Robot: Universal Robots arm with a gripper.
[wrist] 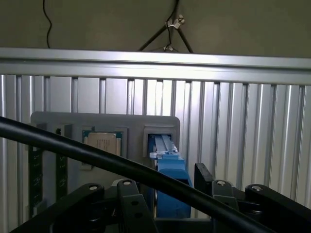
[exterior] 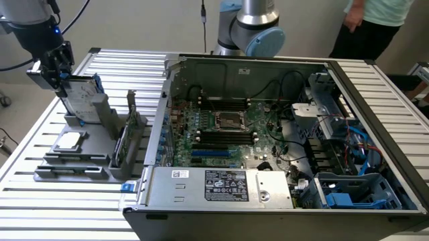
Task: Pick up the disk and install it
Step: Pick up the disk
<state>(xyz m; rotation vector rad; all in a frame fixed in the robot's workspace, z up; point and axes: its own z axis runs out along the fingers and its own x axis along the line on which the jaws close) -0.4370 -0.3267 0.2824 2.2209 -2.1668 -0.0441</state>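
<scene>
In the exterior view, the arm's tool (exterior: 62, 83) sits over the top edge of the disk (exterior: 84, 100). The disk stands on edge in a slot of the grey holder (exterior: 70, 170) near the exterior view's left. That upright stance probably leaves its upper edge free to be taken from above. The tool is not clamped on the disk but merely straddles it. The same holder carries one square chip (exterior: 70, 141) lying flat in a recess and several green circuit cards (exterior: 122, 148) standing on edge, so each part seems to have its own seat. There is one holder on the slatted worktop (exterior: 40, 206). Beside it is one open computer case (exterior: 248, 68), lying on its side with its inside facing up, likely for reach from above. A second arm (exterior: 258, 30) rises behind the case, and one person (exterior: 375, 20) stands beyond it. In the wrist view, the disk's blue carrier shows edge-on in its slot directly under the tool. The chip lies in the recess next to it, and one black cable (wrist: 121, 167) crosses in front.
</scene>
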